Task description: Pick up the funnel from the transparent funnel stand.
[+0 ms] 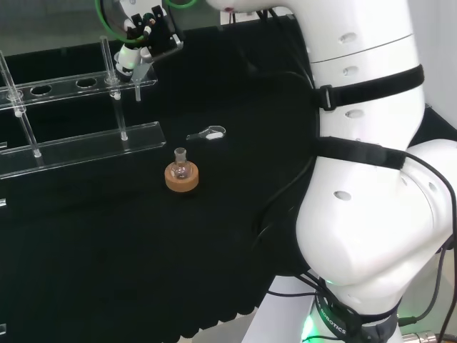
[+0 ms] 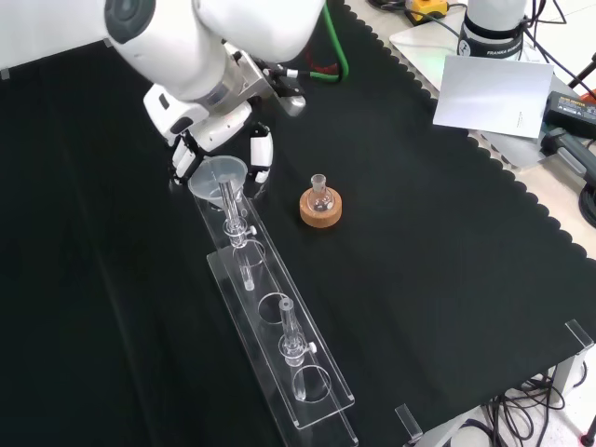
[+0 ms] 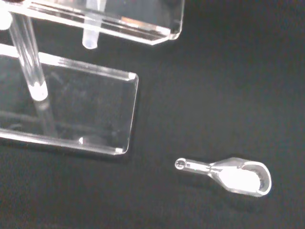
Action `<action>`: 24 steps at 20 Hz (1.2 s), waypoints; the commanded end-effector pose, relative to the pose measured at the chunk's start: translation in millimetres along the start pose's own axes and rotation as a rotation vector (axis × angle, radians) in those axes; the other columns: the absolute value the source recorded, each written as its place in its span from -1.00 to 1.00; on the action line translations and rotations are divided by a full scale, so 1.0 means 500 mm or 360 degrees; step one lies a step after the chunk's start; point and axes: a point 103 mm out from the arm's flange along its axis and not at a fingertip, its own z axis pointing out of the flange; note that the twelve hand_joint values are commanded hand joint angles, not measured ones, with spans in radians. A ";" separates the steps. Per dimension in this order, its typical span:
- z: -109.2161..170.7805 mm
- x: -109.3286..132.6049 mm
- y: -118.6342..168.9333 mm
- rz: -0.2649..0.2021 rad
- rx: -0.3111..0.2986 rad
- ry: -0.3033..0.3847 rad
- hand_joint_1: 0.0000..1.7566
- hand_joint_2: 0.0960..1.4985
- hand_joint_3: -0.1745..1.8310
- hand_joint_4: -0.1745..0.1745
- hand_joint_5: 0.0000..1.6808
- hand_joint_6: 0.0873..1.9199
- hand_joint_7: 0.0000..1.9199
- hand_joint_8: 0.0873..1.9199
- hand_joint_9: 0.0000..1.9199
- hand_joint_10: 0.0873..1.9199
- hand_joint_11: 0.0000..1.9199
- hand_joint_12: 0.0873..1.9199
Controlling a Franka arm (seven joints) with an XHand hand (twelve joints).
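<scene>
On the black cloth stand one transparent funnel stand (image 2: 279, 358), one funnel (image 2: 220, 179), one small flask (image 2: 320, 191) in one cork ring (image 2: 320, 210), and one clear scoop (image 3: 228, 174). Seated in the stand's end hole, the funnel is upright, mouth up, stem down, long axis vertical. Around its cone, the hand (image 2: 214, 140) has fingers curled on both sides.

Front view: funnel stand (image 2: 279, 345) runs long down the black bench (image 2: 447, 261), posts upright along it. Small flask on cork ring (image 2: 320, 207) just right of its top end, clear scoop (image 1: 207, 133) near. Cloth right of these is open.
</scene>
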 end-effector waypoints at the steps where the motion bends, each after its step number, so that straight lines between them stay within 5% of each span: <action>1: -0.067 -0.016 -0.054 0.0081 -0.0352 -0.0027 -0.21 0.16 -0.35 -0.58 -0.05 -0.79 -0.05 -0.16 0.28 -0.43 -0.24 0.23; 12: -0.142 -0.055 -0.202 0.0145 -0.0380 -0.0084 -0.14 0.09 -0.32 -0.57 -0.15 -0.56 -0.04 -0.13 0.29 -0.40 -0.18 0.20; 24: -0.094 -0.080 -0.382 0.0258 -0.0295 -0.0108 -0.14 0.02 -0.30 -0.52 -0.23 -0.55 -0.10 -0.13 0.22 -0.39 -0.23 0.22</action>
